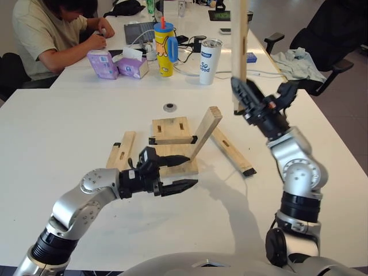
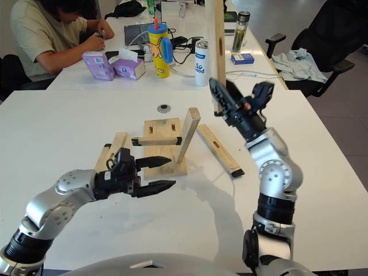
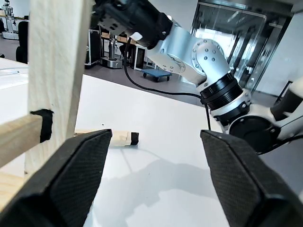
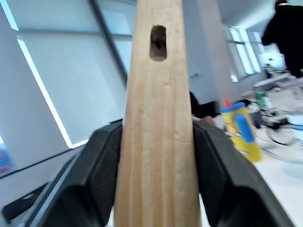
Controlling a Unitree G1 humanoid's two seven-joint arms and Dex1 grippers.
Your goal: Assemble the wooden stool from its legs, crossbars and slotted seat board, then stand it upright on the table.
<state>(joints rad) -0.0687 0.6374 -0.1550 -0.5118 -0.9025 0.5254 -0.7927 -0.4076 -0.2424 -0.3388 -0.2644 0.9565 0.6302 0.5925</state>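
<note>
Hidden or cut off: the held leg (image 1: 240, 52) runs off the upper edge of both eye views, so we cannot see its top end. The right gripper (image 1: 246, 99) is clamped around its lower end and holds it upright, upper right of centre, above the white table (image 1: 69, 132). In the right wrist view one slot shows in the leg's face.

The slotted seat board (image 1: 171, 130) lies flat at frame centre. A leaning leg (image 1: 206, 132) rises tilted from its right edge, and we cannot tell whether its foot sits in a slot. A crossbar (image 1: 172, 140) crosses the board and meets that leg.

One leg (image 1: 233, 150) lies flat to the right of the board and another (image 1: 122, 150) to its left.

The left gripper (image 1: 192, 171) is spread wide with nothing in it, at the board's near edge.

Containers, far table: tissue box (image 1: 133, 66) with tissue protruding. The contents of the lidded tumbler (image 1: 210, 60) and the yellow cup (image 1: 164, 52) are unseen.
</note>
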